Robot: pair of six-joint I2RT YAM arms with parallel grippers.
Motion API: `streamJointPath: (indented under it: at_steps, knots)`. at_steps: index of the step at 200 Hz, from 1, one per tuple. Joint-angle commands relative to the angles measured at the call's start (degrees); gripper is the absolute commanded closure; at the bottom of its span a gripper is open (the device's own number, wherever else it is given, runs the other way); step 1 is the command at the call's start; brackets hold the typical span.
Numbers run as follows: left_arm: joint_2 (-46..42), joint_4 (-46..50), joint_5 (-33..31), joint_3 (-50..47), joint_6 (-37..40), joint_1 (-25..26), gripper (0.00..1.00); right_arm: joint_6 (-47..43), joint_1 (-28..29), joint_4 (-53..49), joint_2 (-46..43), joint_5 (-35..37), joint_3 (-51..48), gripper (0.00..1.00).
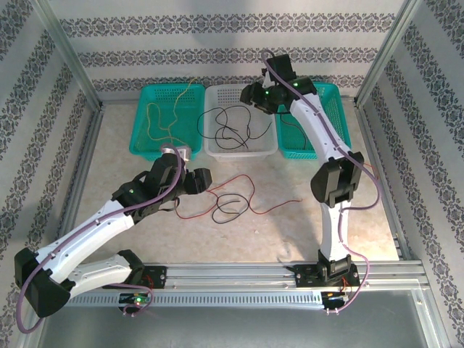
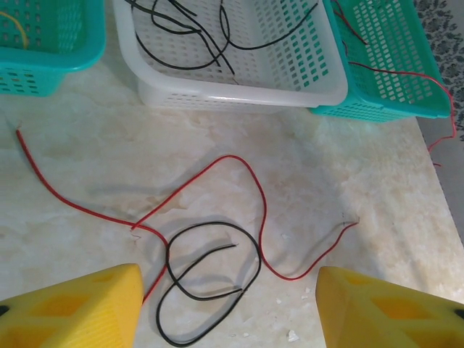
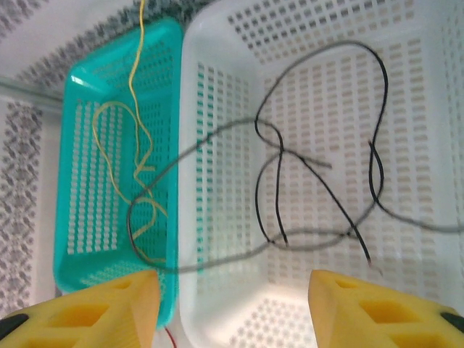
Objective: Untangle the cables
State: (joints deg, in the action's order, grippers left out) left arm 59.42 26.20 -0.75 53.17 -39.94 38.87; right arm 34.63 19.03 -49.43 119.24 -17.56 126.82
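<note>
While the released left end effector [image 2: 228, 290] overlooks red cable [image 2: 232, 156], the released right end effector [image 3: 232, 290] overlooks black cable [image 3: 133, 65].

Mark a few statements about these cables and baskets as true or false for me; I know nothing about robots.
1. The yellow cable lies in the left teal basket. True.
2. The white basket holds red cables. False: it holds black cables.
3. A red cable and a black cable lie crossed on the table. True.
4. The left gripper is clamped on the red cable. False: its fingers stand apart above the table, holding nothing.
5. The right gripper hovers over the white basket, open. True.
</note>
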Motion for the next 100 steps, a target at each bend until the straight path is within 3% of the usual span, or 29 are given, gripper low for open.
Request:
streamJointPath:
  at_steps: [1, 22, 62, 100]
  knots:
    - [-0.6, 5.7, -5.6, 3.8, 1.0, -1.3, 0.35, -3.3, 2.5, 0.9, -10.4, 2.6, -8.7, 0.43]
    - [-0.8, 9.0, -7.3, 4.4, -0.9, -4.4, 0.34, -3.9, 4.7, 3.0, -19.1, 4.5, -19.6, 0.43]
    - [2.8, 1.2, 2.7, 4.3, -4.2, -12.5, 0.39, -5.0, 10.7, 4.7, -35.7, 10.7, -38.4, 0.43]
    - [11.1, -1.4, 7.3, 8.3, -1.9, -12.3, 0.44, -0.1, 16.2, 4.6, -48.8, 15.4, -56.9, 0.43]
